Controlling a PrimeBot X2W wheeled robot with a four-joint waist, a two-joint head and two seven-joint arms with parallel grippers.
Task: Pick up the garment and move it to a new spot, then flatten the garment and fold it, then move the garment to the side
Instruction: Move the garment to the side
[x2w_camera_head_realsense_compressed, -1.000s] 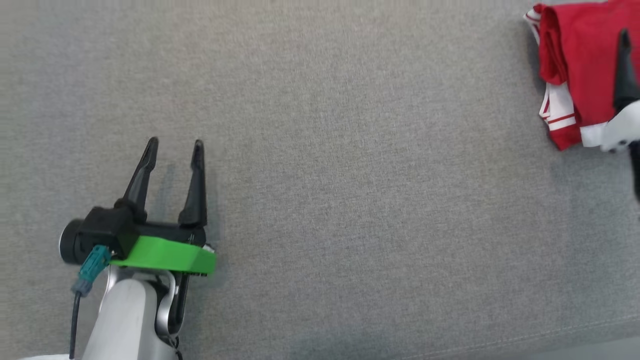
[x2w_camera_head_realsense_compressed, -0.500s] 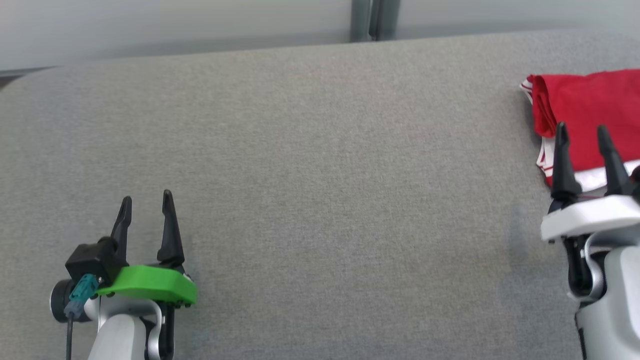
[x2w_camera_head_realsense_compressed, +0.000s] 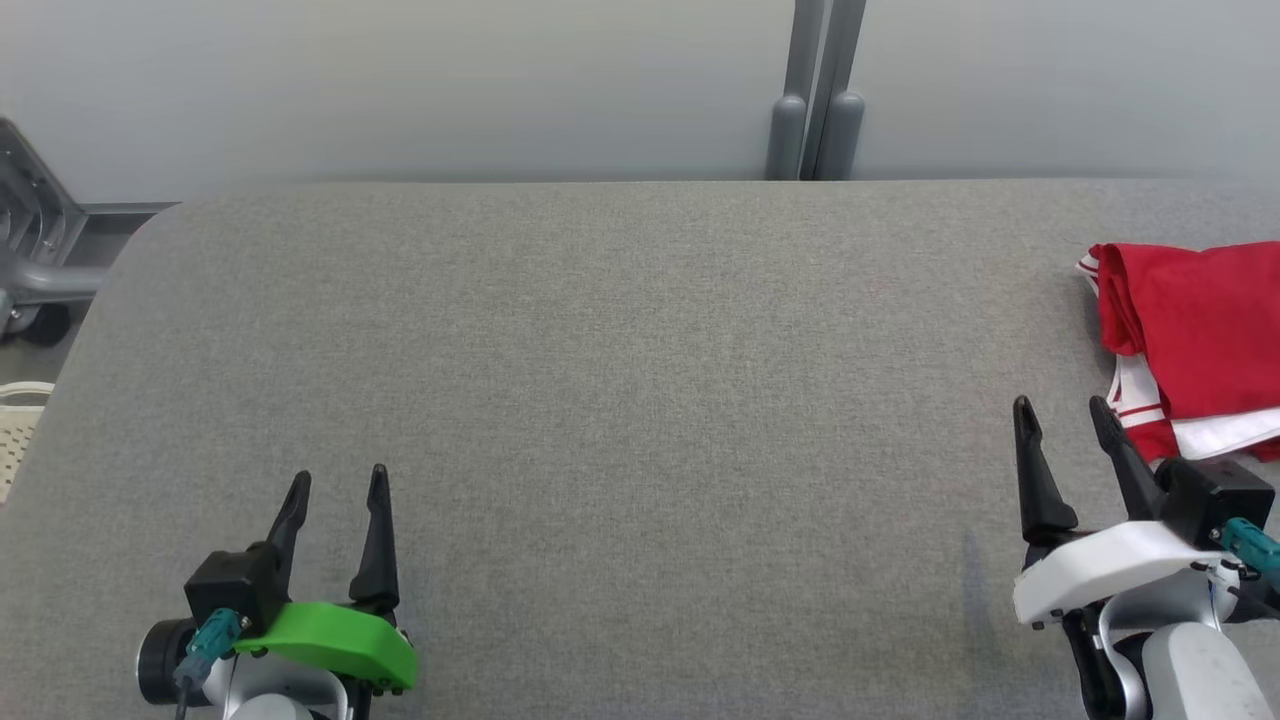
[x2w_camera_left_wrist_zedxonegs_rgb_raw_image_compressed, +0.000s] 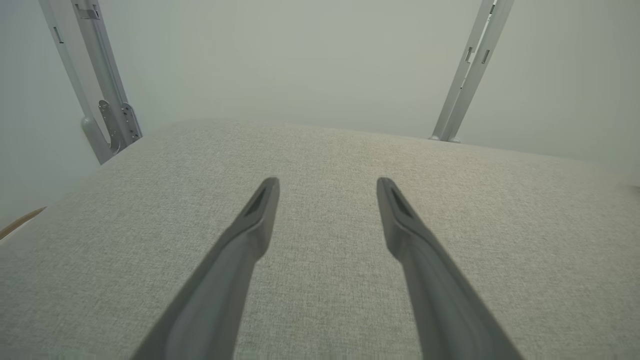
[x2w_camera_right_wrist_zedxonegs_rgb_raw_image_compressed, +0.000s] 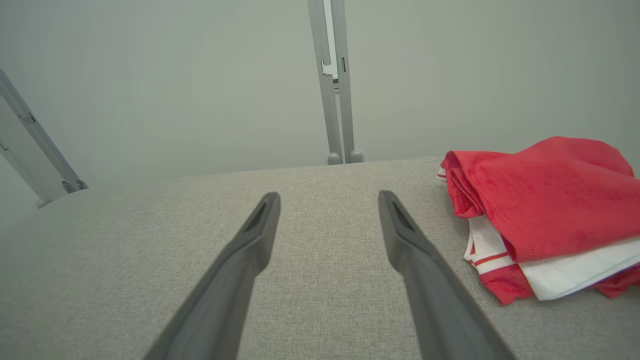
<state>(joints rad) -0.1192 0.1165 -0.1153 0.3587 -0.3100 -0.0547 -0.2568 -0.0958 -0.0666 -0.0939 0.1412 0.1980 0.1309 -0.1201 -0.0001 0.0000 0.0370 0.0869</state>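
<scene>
At far right, the garment (x2w_camera_head_realsense_compressed: 1200, 320) lies folded — rolled edge facing left.

Matt woven grey cloth covers the table (x2w_camera_head_realsense_compressed: 620, 400); the red-and-white garment (x2w_camera_head_realsense_compressed: 1195, 330) is soft cloth, the posts (x2w_camera_head_realsense_compressed: 815, 90) smooth metal.

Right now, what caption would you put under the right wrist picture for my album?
Open right end effector over the gray fabric surface, a folded red-and-white garment untouched beside it.
</scene>
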